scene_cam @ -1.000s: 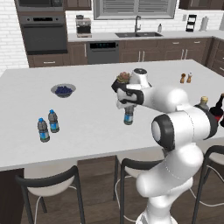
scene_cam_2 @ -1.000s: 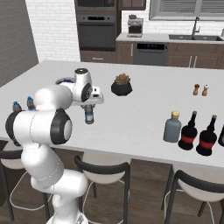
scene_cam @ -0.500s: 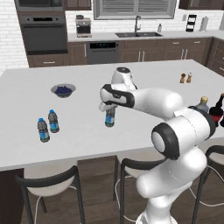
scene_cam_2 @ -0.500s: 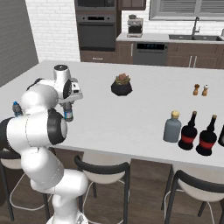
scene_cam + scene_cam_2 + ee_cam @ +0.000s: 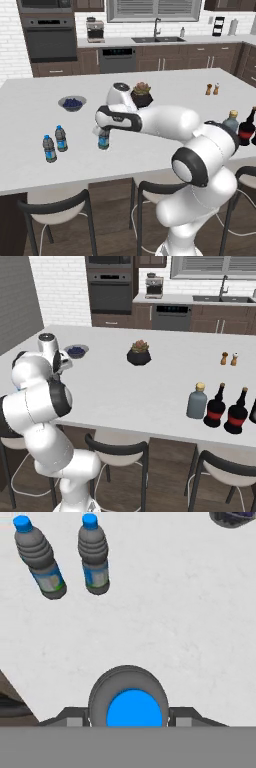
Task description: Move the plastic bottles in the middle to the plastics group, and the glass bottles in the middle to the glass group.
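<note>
My gripper [image 5: 103, 131] is shut on a small plastic bottle [image 5: 103, 140] with a blue cap, held upright low over the counter's left half. In the hand view its blue cap [image 5: 134, 709] sits between my fingers. The plastics group, two alike water bottles [image 5: 61, 138] [image 5: 49, 149], stands to the left of it; in the hand view these two bottles [image 5: 94, 554] [image 5: 40, 559] lie ahead of the gripper. At the counter's right end the grey-blue flask [image 5: 197, 401] stands beside dark red-labelled glass bottles [image 5: 216, 406] [image 5: 236, 411].
A bowl of dark berries [image 5: 72, 103] sits behind the water bottles. A dark potted plant [image 5: 142, 96] stands mid-counter and two small shakers [image 5: 212, 89] sit at the far right. Stools [image 5: 55, 210] line the counter's near edge.
The arm has swung left across the counter with the water bottle in its grip, from the middle to a spot close to the two water bottles.
</note>
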